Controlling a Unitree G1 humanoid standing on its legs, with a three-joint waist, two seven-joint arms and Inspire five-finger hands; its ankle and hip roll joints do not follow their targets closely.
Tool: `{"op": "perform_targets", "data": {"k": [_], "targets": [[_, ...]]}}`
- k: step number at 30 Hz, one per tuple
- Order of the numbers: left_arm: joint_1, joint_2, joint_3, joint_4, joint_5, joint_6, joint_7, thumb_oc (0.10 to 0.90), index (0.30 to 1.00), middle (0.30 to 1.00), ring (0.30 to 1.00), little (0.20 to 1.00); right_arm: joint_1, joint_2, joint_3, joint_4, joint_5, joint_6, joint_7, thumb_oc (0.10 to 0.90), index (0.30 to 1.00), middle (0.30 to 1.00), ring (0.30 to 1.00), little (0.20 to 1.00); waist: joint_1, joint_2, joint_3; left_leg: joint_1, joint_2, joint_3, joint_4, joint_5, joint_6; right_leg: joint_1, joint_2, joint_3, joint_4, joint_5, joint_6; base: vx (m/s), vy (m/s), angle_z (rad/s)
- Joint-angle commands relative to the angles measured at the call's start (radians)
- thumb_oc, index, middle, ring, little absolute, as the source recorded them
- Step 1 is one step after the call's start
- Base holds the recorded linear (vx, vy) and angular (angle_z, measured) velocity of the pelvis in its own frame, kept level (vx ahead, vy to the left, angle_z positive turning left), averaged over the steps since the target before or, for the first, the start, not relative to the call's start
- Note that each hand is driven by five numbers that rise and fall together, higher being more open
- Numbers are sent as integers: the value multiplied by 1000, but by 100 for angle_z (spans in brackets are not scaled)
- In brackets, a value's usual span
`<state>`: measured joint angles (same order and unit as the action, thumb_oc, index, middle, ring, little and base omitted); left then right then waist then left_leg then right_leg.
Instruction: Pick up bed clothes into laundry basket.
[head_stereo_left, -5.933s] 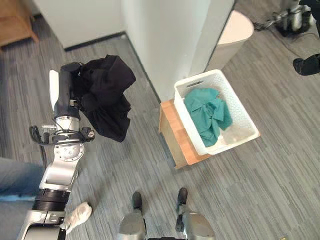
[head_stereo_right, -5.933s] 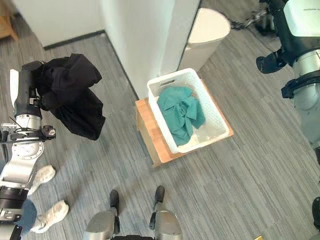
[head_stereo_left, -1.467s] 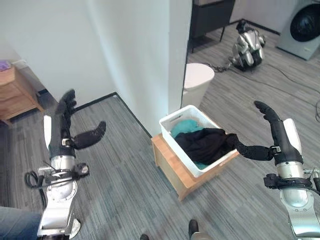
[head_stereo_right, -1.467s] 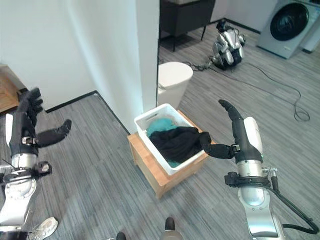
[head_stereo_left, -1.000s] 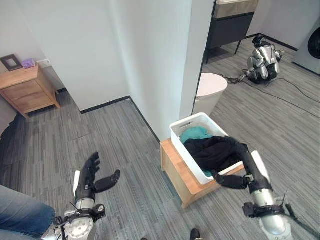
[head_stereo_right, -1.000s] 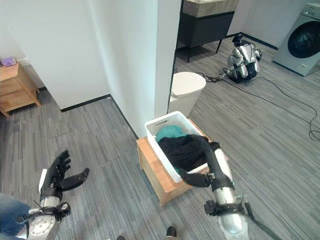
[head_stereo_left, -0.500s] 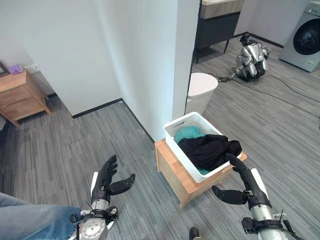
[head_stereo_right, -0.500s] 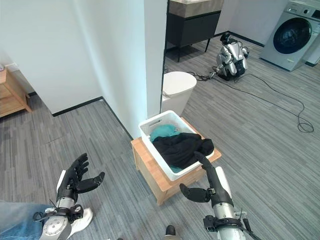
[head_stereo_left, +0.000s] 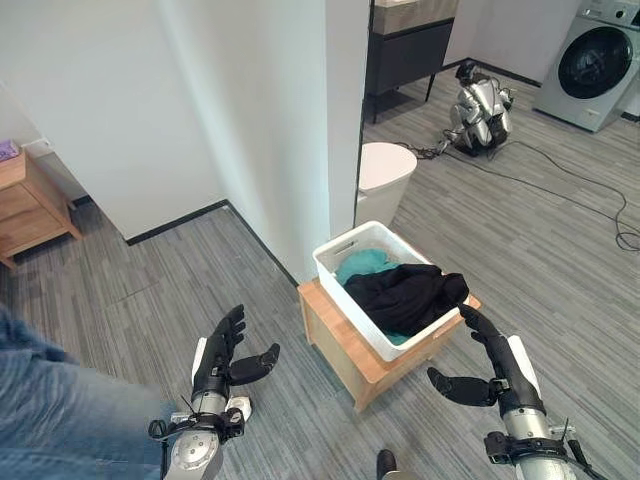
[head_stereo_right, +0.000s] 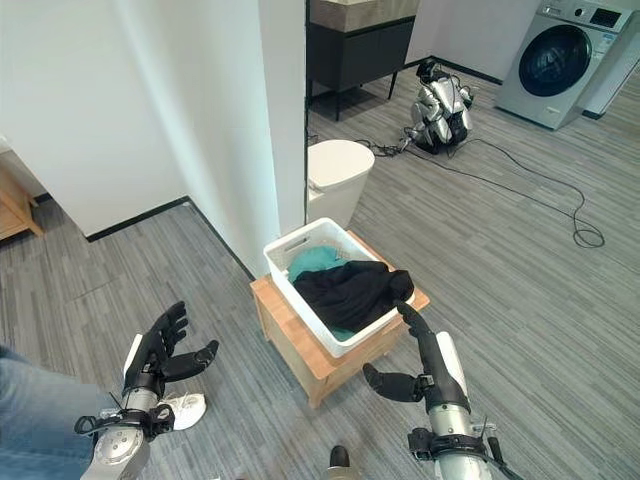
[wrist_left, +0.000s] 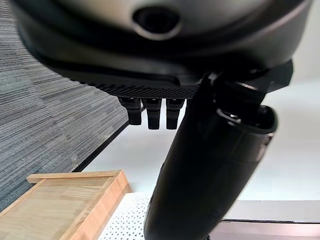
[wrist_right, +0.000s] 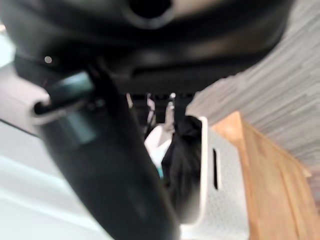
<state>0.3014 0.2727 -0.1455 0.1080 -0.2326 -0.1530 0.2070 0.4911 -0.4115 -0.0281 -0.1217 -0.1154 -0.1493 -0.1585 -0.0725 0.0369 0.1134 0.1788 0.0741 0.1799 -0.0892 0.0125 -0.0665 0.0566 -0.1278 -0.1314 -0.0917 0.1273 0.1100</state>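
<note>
Clothes in, both my hands empty.
White laundry basket holds black garment over teal cloth, ahead of splayed right hand; left hand spread too.

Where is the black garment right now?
In the left eye view, the black garment lies in the white laundry basket atop teal cloth, draped over its right rim.
</note>
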Motion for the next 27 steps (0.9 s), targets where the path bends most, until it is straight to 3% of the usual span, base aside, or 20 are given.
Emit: {"op": "perform_targets", "data": {"k": [1, 10, 13, 15, 20, 27], "targets": [[-86, 65, 35, -61, 5, -94, 5, 800, 900, 900, 900, 900, -79, -35, -20, -65, 16, -67, -49, 800, 900, 900, 900, 900, 5, -33, -33, -38, 37, -20, 14, -49, -9, 45, -95, -13, 89, -166, 80, 0, 0, 0], [-109, 71, 32, -70, -8, -88, 13, 800, 900, 900, 900, 900, -92, -36, -14, -64, 22, -58, -53, 800, 900, 900, 900, 900, 6, -27, -15, -47, 41, -23, 19, -45, -12, 31, -95, -13, 104, -174, 79, -24, -3, 0], [-216, 83, 24, -168, -56, -116, 56, 800, 900, 900, 900, 900, -218, -85, -23, -178, 13, -76, -103, 800, 900, 900, 900, 900, -14, -5, 136, -169, 41, -31, 109, -35, -1, -101, -100, 23, 189, -173, 68, -473, 25, -9], [-231, 80, 47, -192, -81, -123, 61, 800, 900, 900, 900, 900, -239, -81, -30, -227, 5, -78, -106, 800, 900, 900, 900, 900, -17, 7, 166, -191, 43, -32, 145, -43, 2, -125, -99, 35, 218, -178, 58, -212, 30, -11], [-238, 79, 75, -197, -90, -124, 60, 800, 900, 900, 900, 900, -232, -63, -45, -244, 0, -74, -107, 800, 900, 900, 900, 900, -17, 4, 182, -185, 45, -32, 162, -53, -1, -114, -99, 40, 231, -190, 53, 2, -6, -2], [-180, 58, 75, -173, -77, -120, 32, 800, 900, 900, 900, 900, -183, -35, -58, -227, 5, -68, -78, 800, 900, 900, 900, 900, -17, -7, 97, -134, 44, -29, 115, -59, -7, -51, -100, 28, 188, -198, 58, 118, -19, -1]]}}
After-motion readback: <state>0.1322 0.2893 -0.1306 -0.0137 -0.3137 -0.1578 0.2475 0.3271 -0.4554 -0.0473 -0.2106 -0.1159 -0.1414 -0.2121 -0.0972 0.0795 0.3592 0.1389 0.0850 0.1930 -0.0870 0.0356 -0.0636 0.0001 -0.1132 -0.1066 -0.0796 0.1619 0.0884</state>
